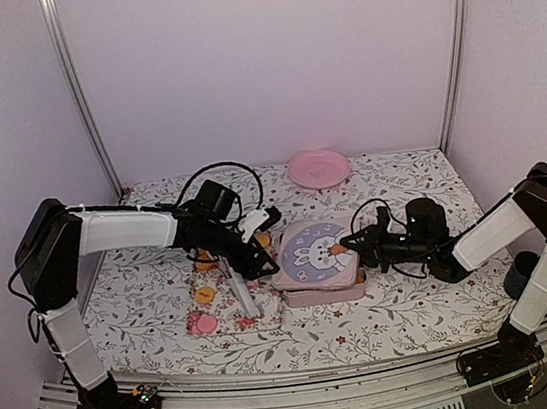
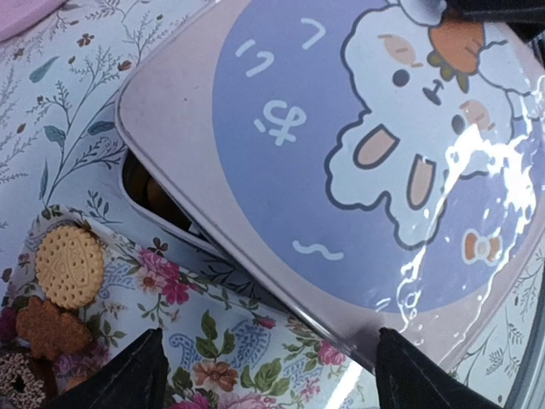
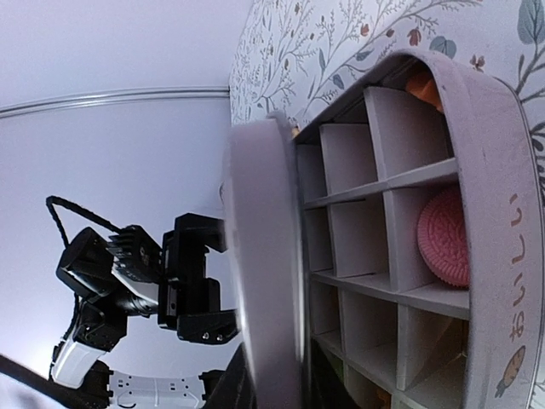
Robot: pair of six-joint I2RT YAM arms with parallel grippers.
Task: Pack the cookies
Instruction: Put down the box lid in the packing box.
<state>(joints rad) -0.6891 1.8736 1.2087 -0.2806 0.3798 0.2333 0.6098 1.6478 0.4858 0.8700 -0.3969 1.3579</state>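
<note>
Cookies [image 1: 205,295] on a flowery tray [image 1: 258,319] just left of the tin [image 1: 328,294], golden, brown and pink ones. More inside the tin, with a pink cookie [image 3: 443,237] in one little box. Bunny lid [image 1: 312,253] crooked on top of the tin, tipped up, with a gap showing. Left claw [image 2: 271,377] wide open over the tin's left side, holding nothing. Right claw [image 1: 350,245] at the tin's right side, tips at the lid's edge. Cannot tell if pinching it.
</note>
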